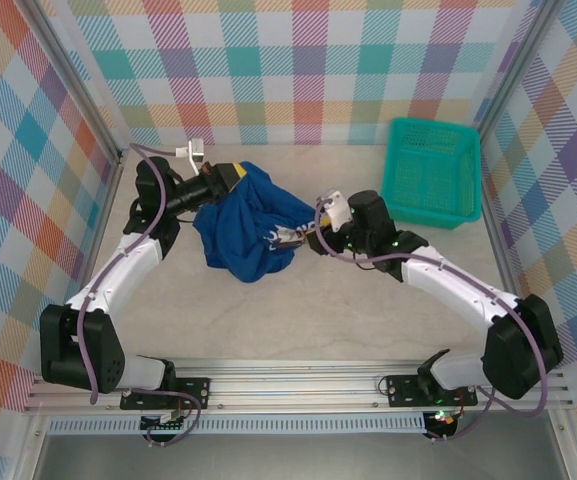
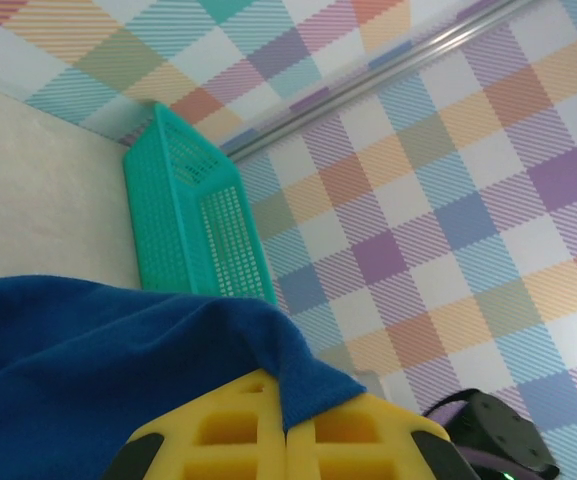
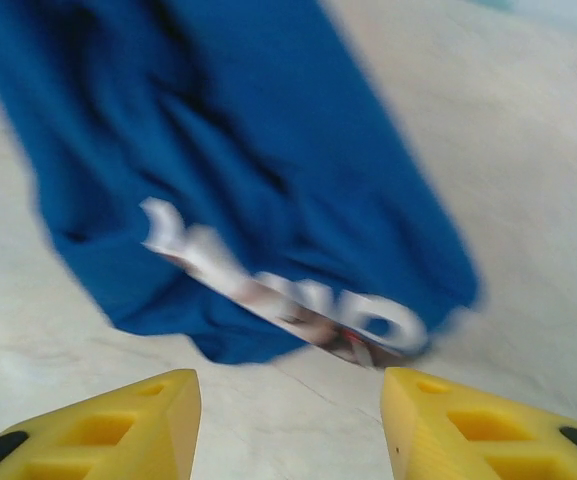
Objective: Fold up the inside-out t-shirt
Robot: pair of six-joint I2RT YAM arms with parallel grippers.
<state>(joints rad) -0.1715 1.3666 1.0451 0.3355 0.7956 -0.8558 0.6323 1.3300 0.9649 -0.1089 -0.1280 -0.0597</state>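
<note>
The inside-out t-shirt (image 1: pixel 245 222) is a royal-blue bunch hanging from its upper left corner down onto the table. My left gripper (image 1: pixel 230 177) is shut on a fold of that cloth (image 2: pixel 308 375), which is pinched between its yellow fingers (image 2: pixel 223 430). A white printed graphic (image 3: pixel 288 295) shows on the shirt's lower edge, blurred. My right gripper (image 1: pixel 296 236) stands open just to the right of the shirt; its fingers (image 3: pixel 143 415) are apart with bare table between them, and the shirt's edge lies just ahead of them.
A teal mesh basket (image 1: pixel 431 170) sits at the back right of the table, also seen in the left wrist view as the basket (image 2: pixel 193 215). Checked walls close in the table on three sides. Pale tabletop (image 1: pixel 298 320) lies in front of the shirt.
</note>
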